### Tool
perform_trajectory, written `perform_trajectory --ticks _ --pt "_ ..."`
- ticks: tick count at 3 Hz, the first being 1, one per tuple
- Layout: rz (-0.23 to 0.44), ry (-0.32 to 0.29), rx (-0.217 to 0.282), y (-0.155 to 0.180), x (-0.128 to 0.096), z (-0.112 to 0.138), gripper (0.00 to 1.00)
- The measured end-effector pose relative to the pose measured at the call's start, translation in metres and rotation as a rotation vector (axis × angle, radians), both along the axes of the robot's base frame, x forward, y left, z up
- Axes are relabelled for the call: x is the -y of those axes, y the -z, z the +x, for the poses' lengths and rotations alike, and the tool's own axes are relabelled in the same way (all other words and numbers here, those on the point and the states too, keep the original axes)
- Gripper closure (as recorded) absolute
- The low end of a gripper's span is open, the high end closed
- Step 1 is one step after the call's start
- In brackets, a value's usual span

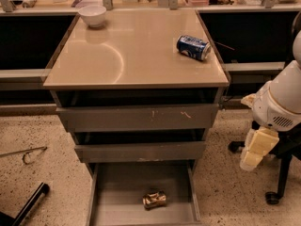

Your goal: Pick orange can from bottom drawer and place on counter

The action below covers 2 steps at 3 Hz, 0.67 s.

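– Down at six o'clock, in the pulled-out tray, what do you see?

– The orange can (154, 199). It looks crumpled and lies on the flat floor of the bottom drawer (110, 192), toward the front and a touch right of the middle, clear of both side walls.

– And the gripper (253, 153)?

– Over at four o'clock, beside the cabinet's right side. It hangs below the white arm (282, 100) and points down over the speckled floor (47, 178). It is outside the drawer and well apart from the can. It is open.

– What is on the counter (136, 62)?

– A blue and white can (193, 47) lies on its side at one o'clock, near the right edge. A white bowl (92, 15) stands at eleven o'clock, near the back left corner. The two are well apart, with bare glossy beige between them.

– And under the slab?

– An upper drawer (136, 118) and a middle drawer (139, 151), both grey, each with a dark gap above its front. The open tray sits below them.

– Anything else on the ground?

– A chair base (278, 192) at five o'clock, just past the gripper, a dark bar (30, 204) at seven o'clock and a thin wire piece (28, 153) at eight o'clock.
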<state>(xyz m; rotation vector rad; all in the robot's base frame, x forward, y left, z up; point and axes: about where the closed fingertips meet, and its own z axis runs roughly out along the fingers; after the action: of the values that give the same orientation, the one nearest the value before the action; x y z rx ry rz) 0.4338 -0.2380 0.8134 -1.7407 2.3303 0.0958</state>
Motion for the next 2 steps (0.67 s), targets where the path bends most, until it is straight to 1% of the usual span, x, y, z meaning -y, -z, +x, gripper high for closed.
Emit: perform_trajectory --ticks 1,2 --pt "0.0 0.0 0.0 0.0 0.0 0.0 0.0" --pt "0.047 -0.013 -0.001 0.036 -0.006 0.006 0.0"
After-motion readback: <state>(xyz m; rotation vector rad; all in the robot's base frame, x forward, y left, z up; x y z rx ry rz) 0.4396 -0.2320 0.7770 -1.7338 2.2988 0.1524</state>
